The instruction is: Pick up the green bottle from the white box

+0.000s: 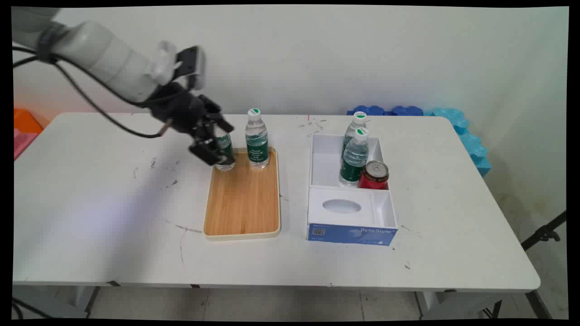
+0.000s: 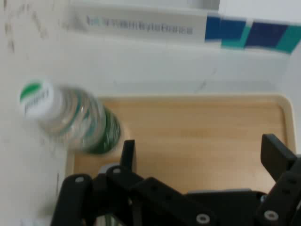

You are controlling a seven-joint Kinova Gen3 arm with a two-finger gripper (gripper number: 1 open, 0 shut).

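Observation:
My black gripper [image 1: 217, 154] hangs open over the far left corner of a wooden tray [image 1: 242, 203]. A small water bottle [image 1: 225, 147] with a green label stands upright right against it, partly hidden by the fingers. A second, like bottle [image 1: 257, 140] with a white and green cap stands upright at the tray's far right corner. In the hand view the gripper [image 2: 202, 148] is spread wide, with only bare tray [image 2: 197, 122] between the fingers. One bottle [image 2: 70, 117] stands to the left of the left finger [image 2: 128, 150], apart from it.
Right of the tray stands a white and blue box [image 1: 351, 231]; its far compartment holds two water bottles [image 1: 355, 158] and a red can [image 1: 374, 175]. Blue foam blocks [image 1: 457, 122] lie at the far right corner. An orange and pink thing [image 1: 25, 127] sits at the left edge.

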